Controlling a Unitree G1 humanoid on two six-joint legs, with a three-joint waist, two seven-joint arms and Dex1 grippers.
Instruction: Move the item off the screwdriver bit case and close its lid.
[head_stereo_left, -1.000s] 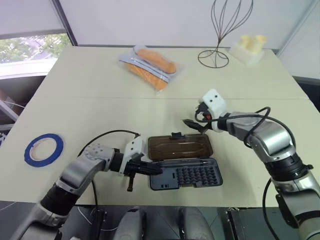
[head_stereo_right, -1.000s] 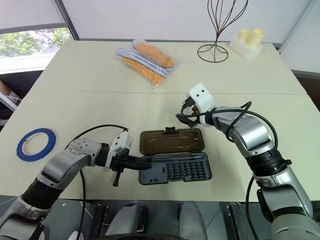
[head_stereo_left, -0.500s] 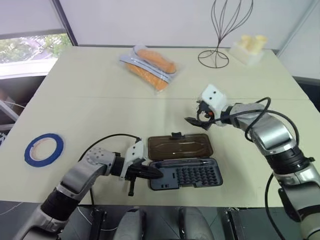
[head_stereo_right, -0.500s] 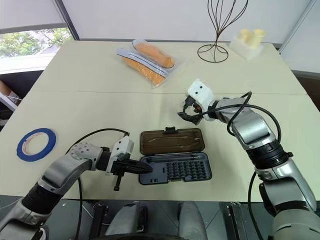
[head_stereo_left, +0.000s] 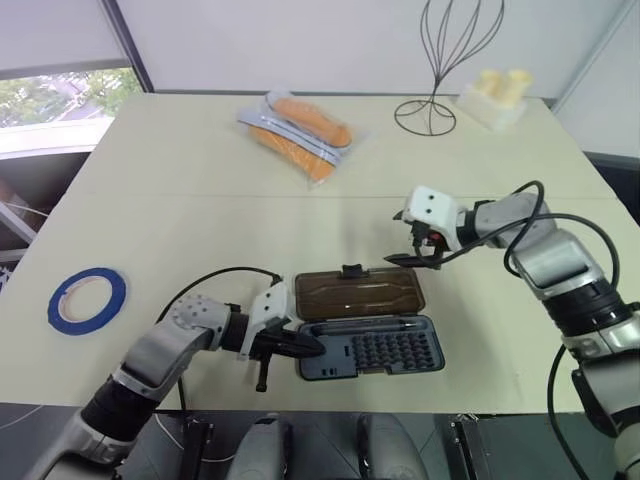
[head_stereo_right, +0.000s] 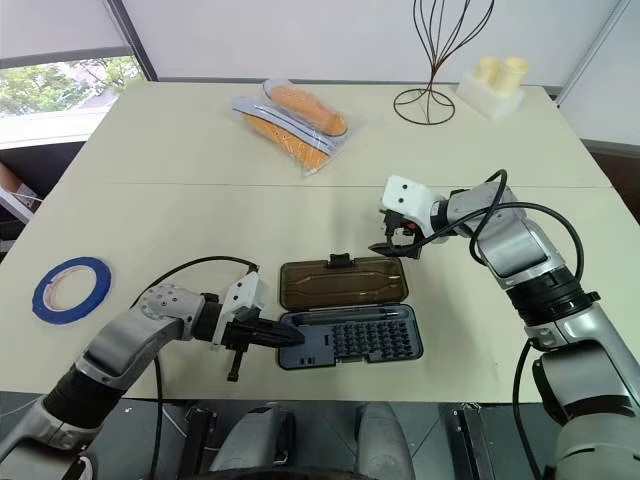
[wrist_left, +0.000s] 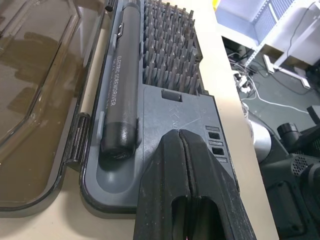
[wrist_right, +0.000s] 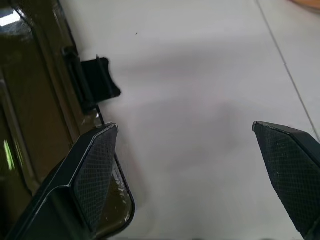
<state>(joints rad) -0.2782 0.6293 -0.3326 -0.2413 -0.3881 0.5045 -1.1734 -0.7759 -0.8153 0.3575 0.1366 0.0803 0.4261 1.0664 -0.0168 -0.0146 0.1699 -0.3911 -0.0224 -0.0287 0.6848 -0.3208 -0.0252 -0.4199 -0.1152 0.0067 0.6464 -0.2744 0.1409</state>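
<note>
The screwdriver bit case (head_stereo_left: 372, 351) lies open near the table's front edge, with rows of bits and a dark driver handle (wrist_left: 120, 90) inside. Its smoky-brown lid (head_stereo_left: 360, 293) lies flat on the table behind it, the black latch tab (head_stereo_left: 351, 271) on its far edge. Nothing rests on the case or the lid, and I cannot tell which thing on the table is the item. My left gripper (head_stereo_left: 316, 347) is shut, its tips on the case's left end (wrist_left: 165, 100). My right gripper (head_stereo_left: 418, 256) is open and holds nothing, just above the lid's far right corner (wrist_right: 30, 125).
A clear bag of orange things (head_stereo_left: 298, 128) lies at the back middle of the table. A blue tape roll (head_stereo_left: 87, 297) sits at the left. A wire stand (head_stereo_left: 430, 110) and a cream object (head_stereo_left: 492, 95) stand at the back right.
My right wrist has rolled, and its open fingers have shifted slightly toward the lid's far right corner. The left gripper and the case have stayed put.
</note>
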